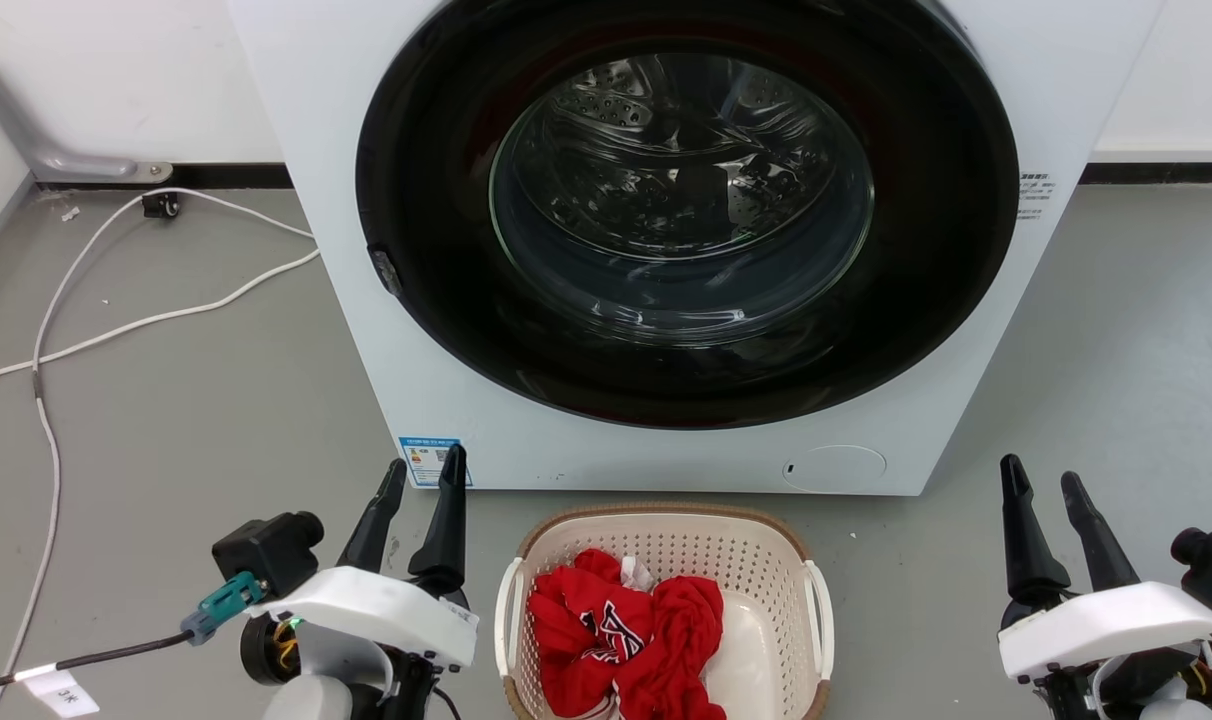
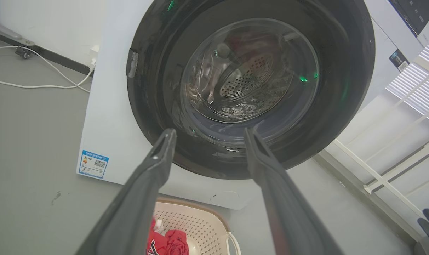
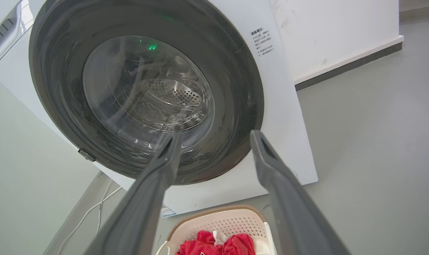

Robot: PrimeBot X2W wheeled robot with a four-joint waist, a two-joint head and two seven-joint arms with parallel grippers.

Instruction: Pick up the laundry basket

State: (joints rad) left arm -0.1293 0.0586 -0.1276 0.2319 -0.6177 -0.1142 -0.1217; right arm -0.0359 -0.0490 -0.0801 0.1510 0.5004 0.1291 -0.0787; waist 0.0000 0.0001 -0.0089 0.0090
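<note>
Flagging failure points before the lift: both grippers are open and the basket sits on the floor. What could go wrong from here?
1. The side loop handles are slim; if the left gripper or right gripper catches only one, the laundry basket may tip and spill the red clothes.
2. The basket sits close to the washing machine, so a forward swing could knock against it.

**Red on cream, against white and grey**

The laundry basket [image 1: 711, 553] is cream-white, dotted with rows of small holes. It has a brown woven-look rim and white handles. The garment [image 1: 621, 630] in it is bright red with white and black lettering. The washing machine [image 1: 316, 150] is white with a glossy black door ring and a blue label [image 1: 426, 460]. The floor [image 1: 166, 420] is plain grey.
</note>
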